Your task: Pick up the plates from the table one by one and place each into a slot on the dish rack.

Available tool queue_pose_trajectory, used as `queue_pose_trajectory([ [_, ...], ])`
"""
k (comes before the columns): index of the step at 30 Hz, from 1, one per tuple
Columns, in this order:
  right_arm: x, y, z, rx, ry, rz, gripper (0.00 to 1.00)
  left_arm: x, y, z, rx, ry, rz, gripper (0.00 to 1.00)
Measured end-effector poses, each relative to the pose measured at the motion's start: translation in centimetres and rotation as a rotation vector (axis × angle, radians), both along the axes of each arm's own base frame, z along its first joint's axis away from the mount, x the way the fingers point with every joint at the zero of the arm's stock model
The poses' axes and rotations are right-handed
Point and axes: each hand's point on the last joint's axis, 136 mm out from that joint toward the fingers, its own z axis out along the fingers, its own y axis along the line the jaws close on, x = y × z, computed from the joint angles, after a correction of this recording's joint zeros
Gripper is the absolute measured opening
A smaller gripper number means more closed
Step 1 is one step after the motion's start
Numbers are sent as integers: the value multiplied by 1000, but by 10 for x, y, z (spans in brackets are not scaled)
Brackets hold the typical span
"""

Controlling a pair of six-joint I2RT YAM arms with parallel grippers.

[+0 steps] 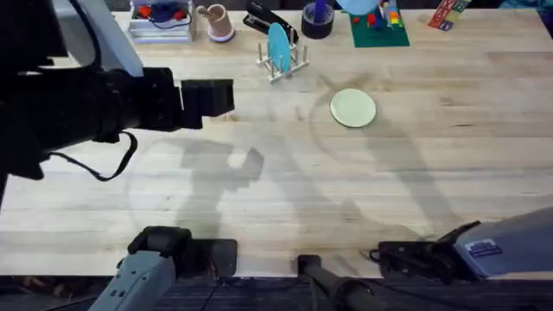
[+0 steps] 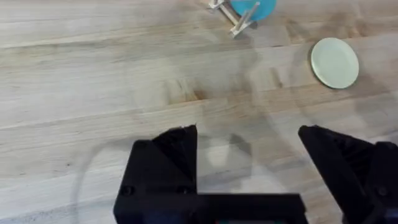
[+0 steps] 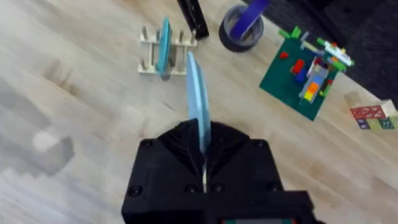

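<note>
A pale cream plate (image 1: 352,108) (image 2: 334,62) lies flat on the wooden table (image 1: 449,164). The dish rack (image 1: 281,59) (image 2: 233,18) (image 3: 163,59) stands behind it, with one light blue plate (image 1: 278,45) (image 2: 252,7) (image 3: 164,43) upright in a slot. My right gripper (image 3: 202,146) is shut on a second light blue plate (image 3: 198,93), held edge-on high above the table on the near side of the rack. My left gripper (image 1: 220,97) (image 2: 249,134) hangs open and empty, high over bare table to the left of the rack.
Along the far edge stand a clear tray (image 1: 160,22), a pink cup (image 1: 216,22), a black stapler (image 1: 263,19), a dark cup with a purple thing in it and a green brick plate (image 1: 378,26) (image 3: 305,78).
</note>
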Motion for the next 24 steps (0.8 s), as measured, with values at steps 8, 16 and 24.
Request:
queue_pose_trajectory([
  [8,31,32,-2,5,-13,32,29,0,1,0,3,0,3,995],
  [16,46,61,-32,-6,27,58,30,0,1,0,3,0,3,995],
  [24,58,68,-53,4,64,27,30,0,1,0,3,0,3,995],
])
